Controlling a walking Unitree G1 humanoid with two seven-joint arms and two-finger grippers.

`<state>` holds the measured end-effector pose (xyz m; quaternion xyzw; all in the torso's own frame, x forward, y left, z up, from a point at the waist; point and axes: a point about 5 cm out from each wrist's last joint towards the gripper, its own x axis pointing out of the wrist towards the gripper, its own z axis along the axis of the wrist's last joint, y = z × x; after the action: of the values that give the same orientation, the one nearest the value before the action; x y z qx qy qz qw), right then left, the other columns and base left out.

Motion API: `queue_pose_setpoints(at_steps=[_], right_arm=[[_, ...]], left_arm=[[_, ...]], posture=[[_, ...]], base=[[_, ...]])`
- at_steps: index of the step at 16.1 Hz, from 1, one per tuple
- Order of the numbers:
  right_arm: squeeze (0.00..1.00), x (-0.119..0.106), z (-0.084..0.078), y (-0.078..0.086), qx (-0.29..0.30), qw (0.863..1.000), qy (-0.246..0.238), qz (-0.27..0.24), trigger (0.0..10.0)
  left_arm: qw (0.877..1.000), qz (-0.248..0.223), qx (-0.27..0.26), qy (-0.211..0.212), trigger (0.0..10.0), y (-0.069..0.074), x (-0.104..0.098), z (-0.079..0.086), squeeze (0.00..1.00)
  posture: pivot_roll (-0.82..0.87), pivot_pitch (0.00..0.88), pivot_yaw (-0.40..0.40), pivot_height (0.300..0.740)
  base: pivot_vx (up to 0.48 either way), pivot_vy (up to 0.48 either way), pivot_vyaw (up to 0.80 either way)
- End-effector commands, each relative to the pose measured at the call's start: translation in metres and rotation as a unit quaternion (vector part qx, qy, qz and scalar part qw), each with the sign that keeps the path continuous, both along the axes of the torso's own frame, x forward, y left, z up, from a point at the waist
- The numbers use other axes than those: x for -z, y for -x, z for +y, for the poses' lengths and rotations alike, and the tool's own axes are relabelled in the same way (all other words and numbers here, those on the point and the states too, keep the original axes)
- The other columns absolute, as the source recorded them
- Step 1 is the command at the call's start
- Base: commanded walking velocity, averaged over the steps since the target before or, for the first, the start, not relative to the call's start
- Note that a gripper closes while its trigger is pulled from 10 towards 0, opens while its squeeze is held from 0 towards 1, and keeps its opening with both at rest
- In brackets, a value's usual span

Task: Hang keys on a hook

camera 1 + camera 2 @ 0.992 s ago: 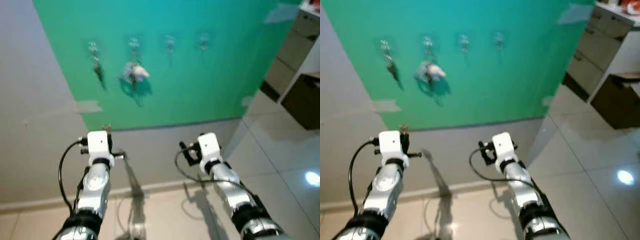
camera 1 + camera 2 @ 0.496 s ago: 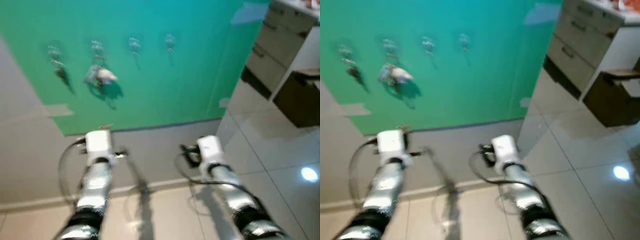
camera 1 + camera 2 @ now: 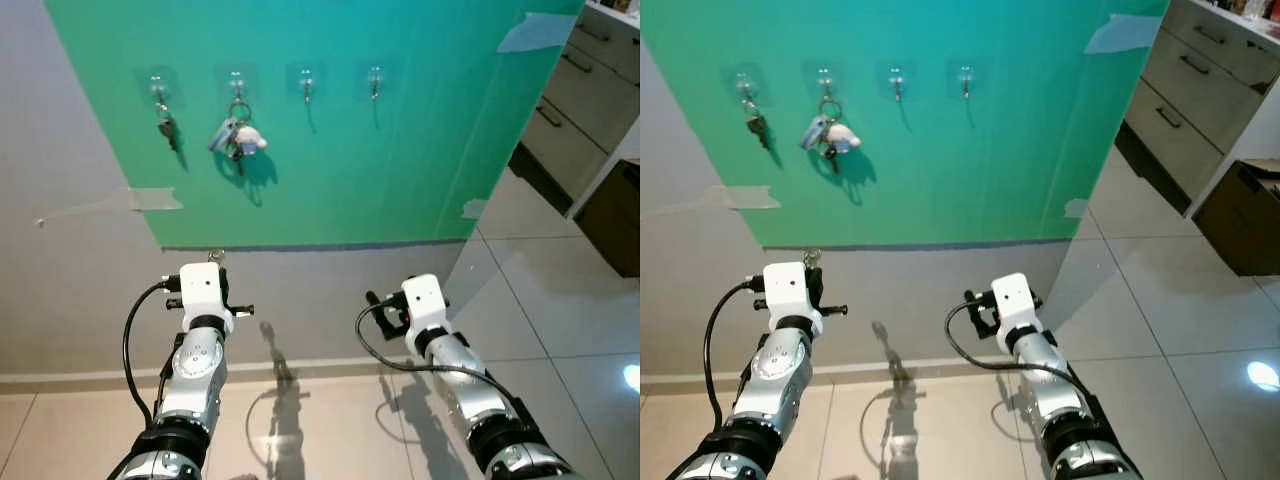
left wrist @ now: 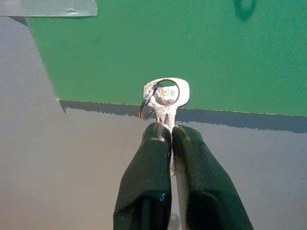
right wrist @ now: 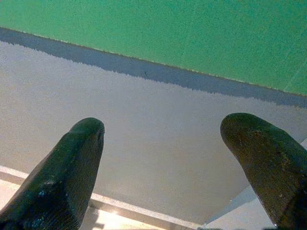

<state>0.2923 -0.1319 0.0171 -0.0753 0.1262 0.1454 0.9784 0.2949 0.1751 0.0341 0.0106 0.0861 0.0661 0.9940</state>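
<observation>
The left gripper (image 4: 170,132) pinches a silver Yale key (image 4: 165,96) by its blade, the key's bow and small ring poking out past the fingertips toward the green wall panel (image 3: 400,130). Four hooks (image 3: 306,82) sit well above it. The right gripper (image 5: 163,139) hangs spread wide, holding nothing

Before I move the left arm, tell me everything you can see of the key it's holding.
The key is a silver metal one with a rounded bow stamped "Yale", a round hole through it and a thin split ring looped in that hole. The left gripper has its jaws shut on the blade, bow pointing outward toward the wall, level with the lower edge of the green sheet, touching nothing else.
</observation>
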Motion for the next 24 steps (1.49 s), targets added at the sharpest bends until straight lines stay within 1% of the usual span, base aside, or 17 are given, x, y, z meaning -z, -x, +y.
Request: queue_pose_setpoints(at_steps=[1,2,3,5,7,9,10,12,13,16,21,24], right_arm=[[0.0,-0.0138,-0.0048,-0.012,0.011,1.0,-0.004,-0.024,10.0],[0.0,-0.0187,-0.0059,-0.016,0.014,0.999,-0.007,-0.031,10.0],[0.0,-0.0197,-0.0071,-0.0162,0.02,0.999,-0.012,-0.034,10.0],[0.0,-0.0176,-0.0061,-0.0132,0.014,0.999,-0.01,-0.033,10.0],[0.0,-0.0156,-0.0027,-0.0101,0.007,0.999,-0.01,-0.033,10.0],[0.0,-0.0165,0.0003,-0.0086,0.006,0.999,-0.02,-0.04,10.0],[0.0,-0.0152,0.0018,-0.0078,-0.002,0.999,-0.012,-0.038,10.0],[0.0,-0.0146,0.0024,-0.0076,-0.005,0.999,-0.009,-0.036,10.0],[0.0,-0.0152,0.0017,-0.008,-0.001,0.999,-0.009,-0.036,10.0],[0.0,-0.0152,-0.0007,-0.0093,0.009,0.999,-0.01,-0.034,10.0],[0.0,-0.0166,0.0017,-0.0119,0.008,0.999,-0.011,-0.032,10.0],[0.0,-0.0143,-0.0014,-0.011,0.008,1.0,-0.009,-0.026,10.0]], left_arm=[[1.0,-0.001,0.003,-0.002,0.0,-0.0016,-0.0008,-0.0026,0.0],[1.0,-0.001,0.006,-0.003,0.0,-0.0017,-0.0012,-0.003,0.0],[1.0,-0.003,0.005,0.0,0.0,-0.001,-0.0014,-0.0035,0.0],[1.0,-0.003,0.006,-0.001,0.0,0.0002,-0.001,-0.0042,0.0],[1.0,-0.001,0.01,-0.005,0.0,-0.0005,-0.0018,-0.0035,0.0],[1.0,-0.001,0.007,-0.009,0.0,-0.0013,-0.0028,-0.0004,0.0],[1.0,-0.002,0.014,-0.012,0.0,-0.002,-0.0036,-0.0013,0.0],[1.0,-0.001,0.015,-0.015,0.0,-0.0025,-0.0038,-0.0019,0.0],[1.0,-0.003,0.018,-0.009,0.0,-0.0031,-0.0042,-0.0029,0.0],[1.0,0.002,0.019,-0.008,0.0,-0.0041,-0.0033,-0.0039,0.0],[1.0,0.0,0.015,-0.01,0.0,-0.006,-0.0051,-0.0019,0.0],[1.0,-0.002,0.015,-0.009,0.0,-0.0061,-0.0051,-0.0038,0.0]], posture=[[-0.07,0.0,0.021,0.74],[-0.06,0.0,0.017,0.74],[-0.06,0.0,0.014,0.74],[-0.06,0.0,0.011,0.74],[-0.06,0.0,0.016,0.74],[-0.06,0.0,0.022,0.74],[-0.07,0.0,0.024,0.74],[-0.07,0.0,0.026,0.74],[-0.07,0.0,0.025,0.74],[-0.03,0.0,0.02,0.74],[-0.02,0.0,0.016,0.74],[-0.02,0.0,0.015,0.74]], base=[[0.0,0.0,0.0],[0.0,0.0,0.0],[0.0,0.0,0.0],[0.0,0.0,0.0],[0.379,0.0,0.0],[0.45,0.0,0.0],[0.472,0.0,0.0],[0.48,0.0,0.79],[0.48,0.0,0.0],[0.0,0.0,0.0],[0.0,0.0,0.0],[0.0,0.0,0.0]])
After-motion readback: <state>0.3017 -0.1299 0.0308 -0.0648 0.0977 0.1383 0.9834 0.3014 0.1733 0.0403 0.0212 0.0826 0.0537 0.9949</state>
